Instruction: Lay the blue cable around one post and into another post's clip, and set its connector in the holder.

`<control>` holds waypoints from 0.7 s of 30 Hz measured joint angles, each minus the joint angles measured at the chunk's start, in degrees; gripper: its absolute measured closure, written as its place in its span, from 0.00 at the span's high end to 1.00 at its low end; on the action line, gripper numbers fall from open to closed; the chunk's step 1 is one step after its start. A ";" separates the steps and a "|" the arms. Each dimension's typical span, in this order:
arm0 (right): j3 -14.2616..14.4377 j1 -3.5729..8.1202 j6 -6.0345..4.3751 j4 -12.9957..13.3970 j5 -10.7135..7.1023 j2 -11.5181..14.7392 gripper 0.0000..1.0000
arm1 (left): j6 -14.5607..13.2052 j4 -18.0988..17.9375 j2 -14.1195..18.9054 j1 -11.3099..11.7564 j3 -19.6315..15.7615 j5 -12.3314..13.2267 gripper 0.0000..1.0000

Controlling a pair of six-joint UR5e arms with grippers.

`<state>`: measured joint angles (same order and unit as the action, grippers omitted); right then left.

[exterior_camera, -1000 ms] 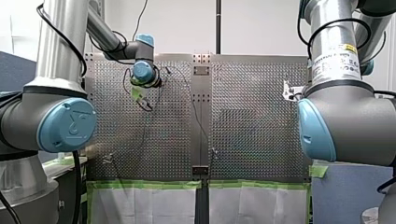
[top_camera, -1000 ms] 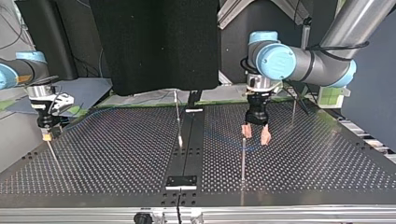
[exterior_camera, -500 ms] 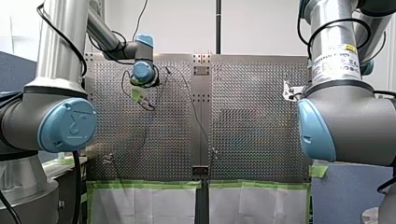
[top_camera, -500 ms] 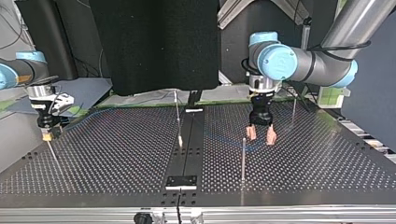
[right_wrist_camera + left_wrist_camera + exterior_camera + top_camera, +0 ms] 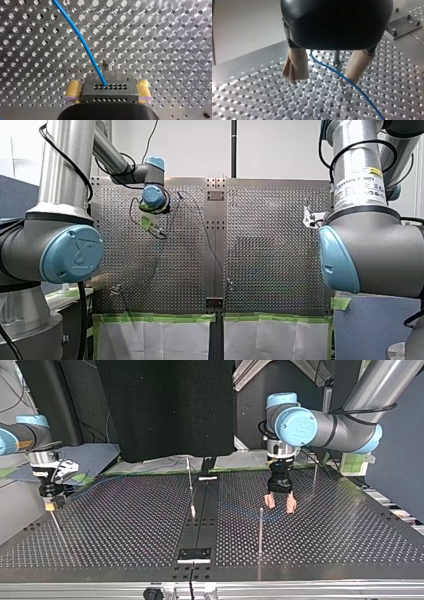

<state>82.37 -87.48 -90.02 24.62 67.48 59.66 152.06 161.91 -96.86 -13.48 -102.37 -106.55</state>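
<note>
Blue cable (image 5: 362, 95) runs over perforated table (image 5: 325, 530) and passes beneath left gripper (image 5: 323, 76). Its beige pads (image 5: 295, 65) are spread wide, gripping nothing, just behind thin post (image 5: 260, 527) in top view. Right gripper (image 5: 49, 502) is well apart from that post, at table edge. Its yellow pads (image 5: 72, 91) are clamped on grey connector block (image 5: 110, 93), where cable ends.

front: bright, even, white wall (image 5: 280, 150) | top: dim, counter (image 5: 125, 525) dark, black backdrop (image 5: 165, 405) | wrist views: hard white glints off counter holes
</note>
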 joint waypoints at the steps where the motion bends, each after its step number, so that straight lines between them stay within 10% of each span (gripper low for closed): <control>1: 0.00 0.00 0.00 0.00 0.00 0.00 0.92 | 0.44 0.02 0.00 0.03 0.00 -0.36 1.00; 11: 0.01 0.01 -0.05 0.00 0.03 -0.01 0.92 | 5.21 0.91 0.01 -0.05 0.00 -2.19 1.00; 21: -0.05 0.01 0.01 -0.08 0.00 0.01 0.92 | 10.06 0.74 1.12 -0.58 0.00 2.02 1.00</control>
<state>82.32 -87.47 -90.02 24.54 67.48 59.67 162.12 162.64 -95.74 -14.06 -102.37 -104.53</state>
